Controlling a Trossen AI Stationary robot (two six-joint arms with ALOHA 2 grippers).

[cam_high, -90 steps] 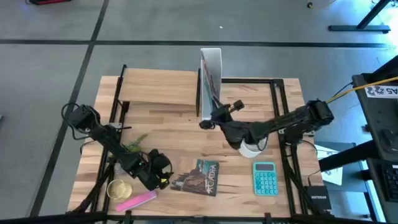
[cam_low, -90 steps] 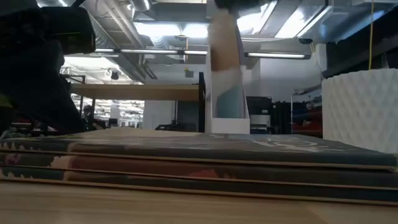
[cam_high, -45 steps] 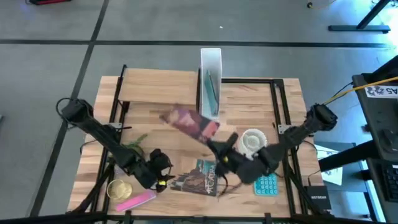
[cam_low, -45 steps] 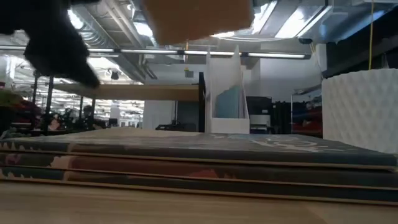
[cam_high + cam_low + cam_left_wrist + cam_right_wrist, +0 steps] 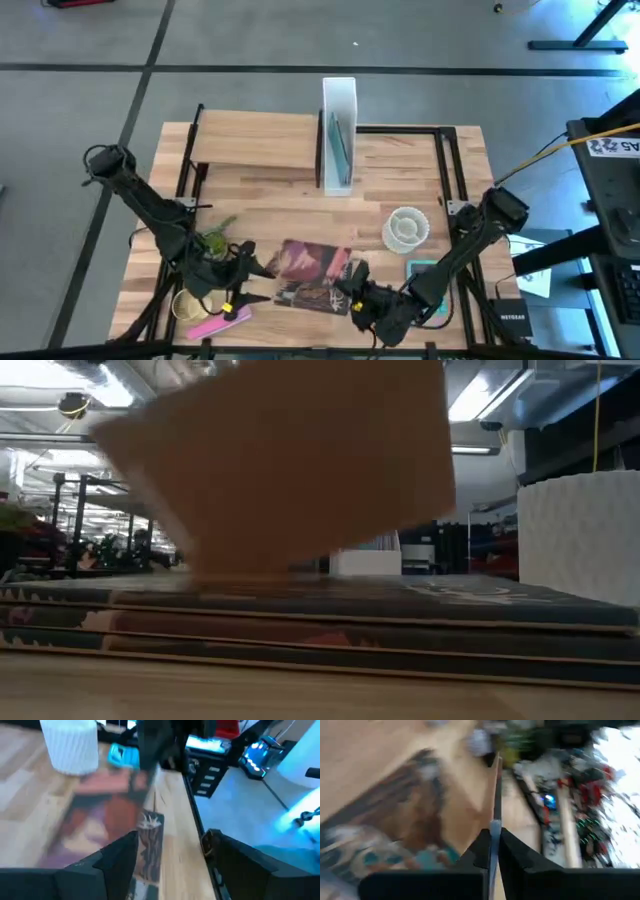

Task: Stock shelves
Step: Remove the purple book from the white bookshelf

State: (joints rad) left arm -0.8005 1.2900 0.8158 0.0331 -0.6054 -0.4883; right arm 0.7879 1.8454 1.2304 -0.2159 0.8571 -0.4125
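Light-wood plank shelf [image 5: 255,142] with black frame and tall white file box [image 5: 339,110], thin teal item inside, sit well beyond both grippers' fingers. Right gripper [image 5: 352,290]: fingers pinch a thin flat book [image 5: 312,262], brownish glossy cover, by its edge, above a second book [image 5: 310,295]; cover writing unreadable. Ribbed white cup [image 5: 406,228] behind. Left gripper [image 5: 250,281]: fingers spread, nothing between, beside the books.

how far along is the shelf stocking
Still to take out: one teal book stands in the file box. In hand: the right claw grips a red book. To do: the cup and calculator sit off the shelf, whose top is bare.
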